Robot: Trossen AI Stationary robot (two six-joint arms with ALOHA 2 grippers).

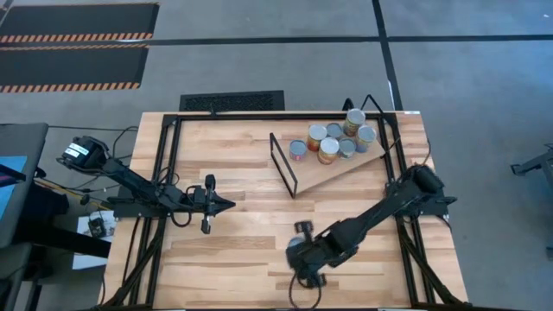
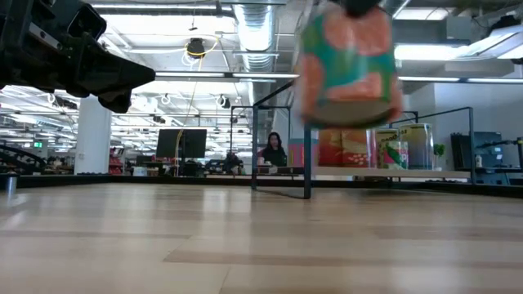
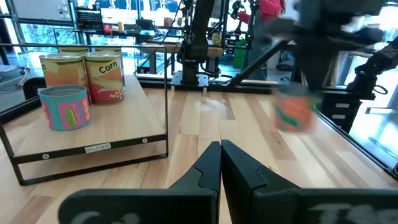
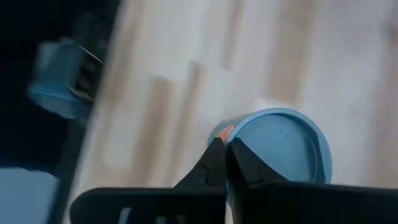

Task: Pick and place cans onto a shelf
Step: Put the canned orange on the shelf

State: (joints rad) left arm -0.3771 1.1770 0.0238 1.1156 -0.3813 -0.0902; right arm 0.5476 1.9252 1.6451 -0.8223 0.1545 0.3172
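Observation:
My right gripper [image 1: 307, 257] is near the table's near edge and is shut on a can with an orange and teal label [image 2: 347, 61] and a bluish round top [image 4: 280, 146]. The can is blurred in the left wrist view [image 3: 292, 113]. In the high view the gripper hides part of it. The shelf [image 1: 346, 168], a tilted light-wood board with a black wire frame [image 1: 283, 164], stands at the far right with several cans [image 1: 333, 138] upright on it. My left gripper [image 1: 230, 204] is shut and empty over the table's middle left. My right gripper holds the can at the rim of its round top [image 4: 231, 138], its fingers [image 4: 214, 163] coming from above. The fingers hide how they close on the rim. The can hangs upright below the gripper, lifted clear of the table [image 2: 261, 245].
The cans on the shelf also show in the left wrist view [image 3: 81, 78] and behind the held can in the low view [image 2: 384, 147]. Bare wooden tabletop lies between the grippers and the shelf. A person [image 2: 272, 149] sits far behind the table.

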